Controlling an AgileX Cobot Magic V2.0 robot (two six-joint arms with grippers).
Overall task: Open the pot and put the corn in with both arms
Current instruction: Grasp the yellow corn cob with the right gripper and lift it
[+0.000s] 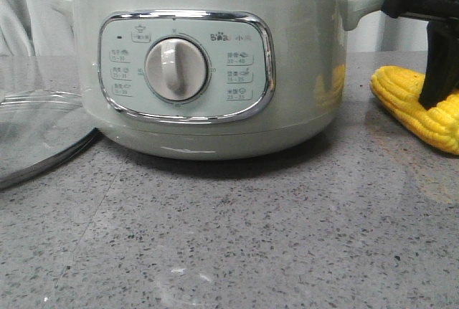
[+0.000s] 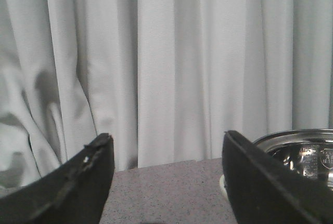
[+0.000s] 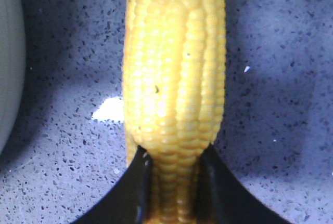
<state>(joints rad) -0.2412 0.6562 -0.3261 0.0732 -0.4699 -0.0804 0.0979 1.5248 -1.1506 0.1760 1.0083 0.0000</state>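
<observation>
Pot uncovered. Corn lies on the desk right of the pot, right end effector clamped on one end. Cob looks rigid, light, ridged; mid-cob hold advisable. Left end effector apart, empty.

Corn end, perhaps beyond frame edge.

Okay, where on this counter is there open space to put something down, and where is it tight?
The widest bare stretch is the speckled counter in front of the pot, running between the glass lid on the left and the corn on the right. It is crowded at the right edge, where the right gripper has its fingers around the corn beside the pot.
</observation>
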